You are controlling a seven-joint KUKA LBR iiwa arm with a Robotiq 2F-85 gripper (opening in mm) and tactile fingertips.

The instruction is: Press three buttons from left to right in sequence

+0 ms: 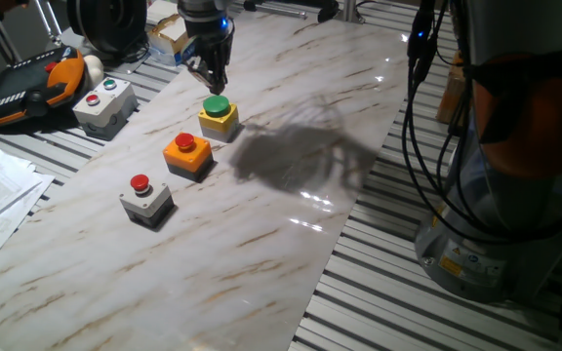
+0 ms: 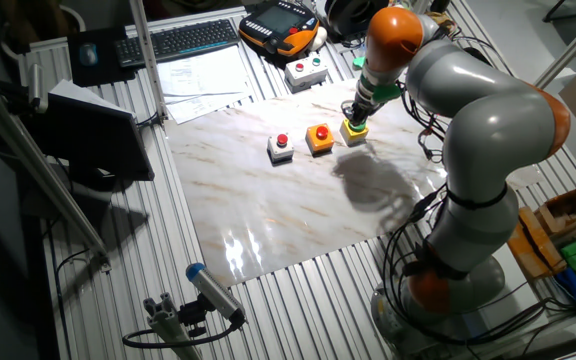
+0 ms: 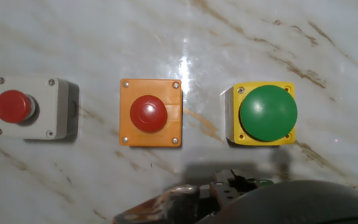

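Buttons: you see grey box (image 3: 28, 107) red cap, orange box (image 3: 150, 112) red cap, yellow box (image 3: 263, 114) green cap.
Fingers (image 1: 213, 78): shut on nothing.

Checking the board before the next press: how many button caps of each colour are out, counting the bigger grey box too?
Red caps: 3 (grey box, orange box, larger grey box)
Green caps: 2 (yellow box, larger grey box)
Total: 5
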